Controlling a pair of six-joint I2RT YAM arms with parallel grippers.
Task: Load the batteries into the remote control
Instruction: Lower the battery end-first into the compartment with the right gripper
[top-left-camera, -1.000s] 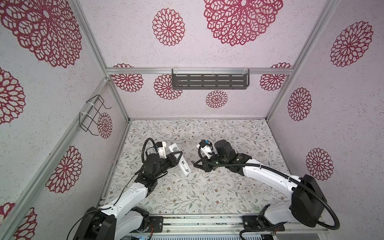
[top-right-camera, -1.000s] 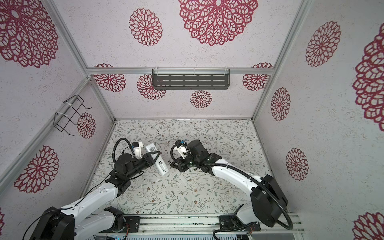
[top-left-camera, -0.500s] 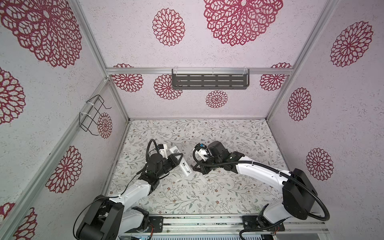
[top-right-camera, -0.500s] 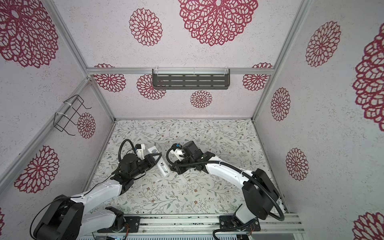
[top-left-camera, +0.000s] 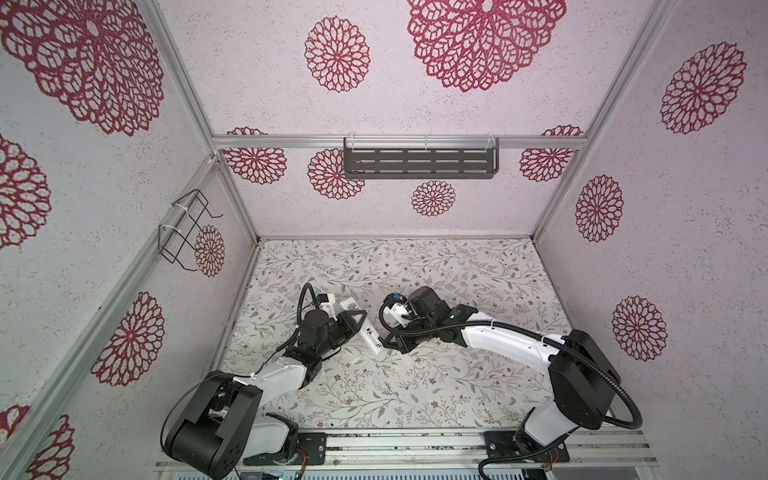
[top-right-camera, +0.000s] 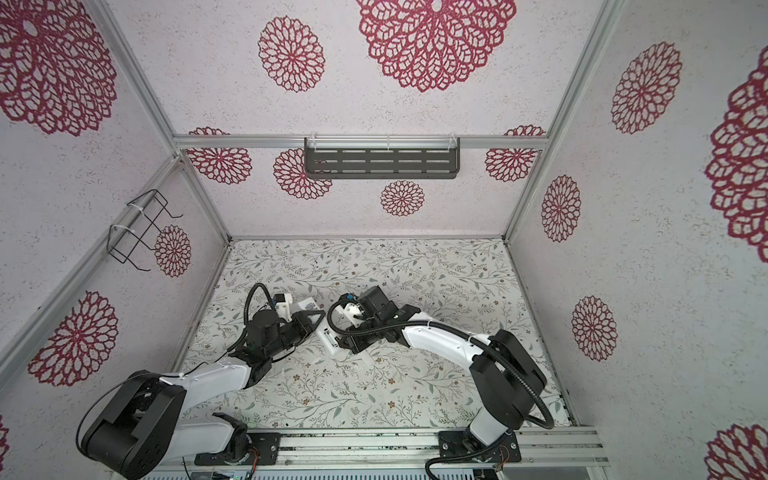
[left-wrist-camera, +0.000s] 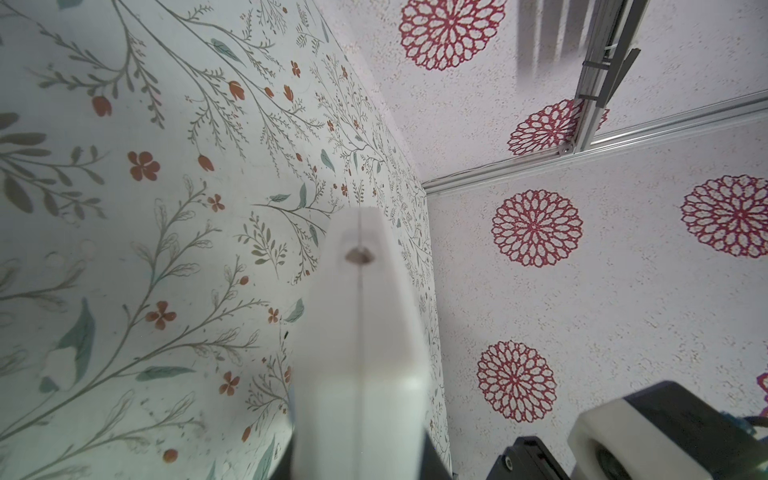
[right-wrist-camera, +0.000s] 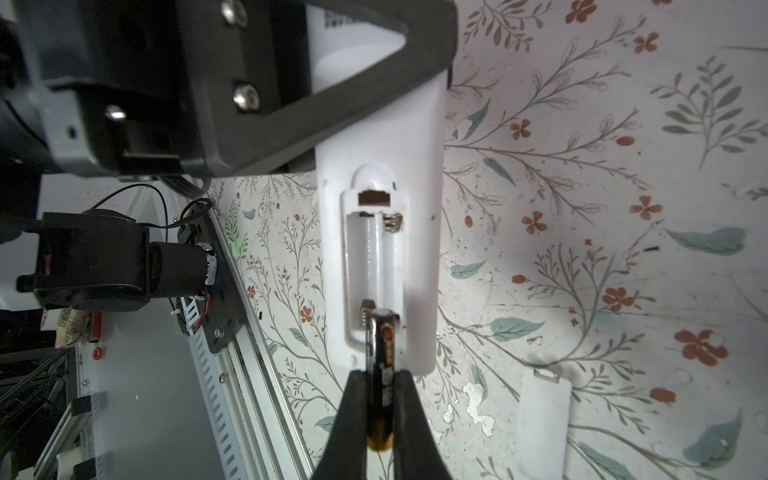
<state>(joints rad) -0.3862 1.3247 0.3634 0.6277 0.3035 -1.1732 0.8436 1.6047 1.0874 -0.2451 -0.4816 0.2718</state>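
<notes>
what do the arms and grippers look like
The left arm and right arm have glossy white shells and bulky black joints. A ribbed black cable hose loops along the right one; a thinner black cable arches at the left wrist. The left gripper and right gripper are black, with tapered jaws.

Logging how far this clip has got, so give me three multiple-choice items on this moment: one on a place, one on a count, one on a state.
1. Where is the loose cover?
A on the table
B clipped on the remote
C out of sight

2. How many slots of the remote's compartment are filled?
A both
B one
C none

3. What is the right gripper doing?
A hanging open
B shut on a battery
C shut on the cover

Answers:
1 A, it lies flat on the table beside the remote.
2 C, both slots show bare.
3 B, its fingers clamp the battery, tip by the compartment's end.
</notes>
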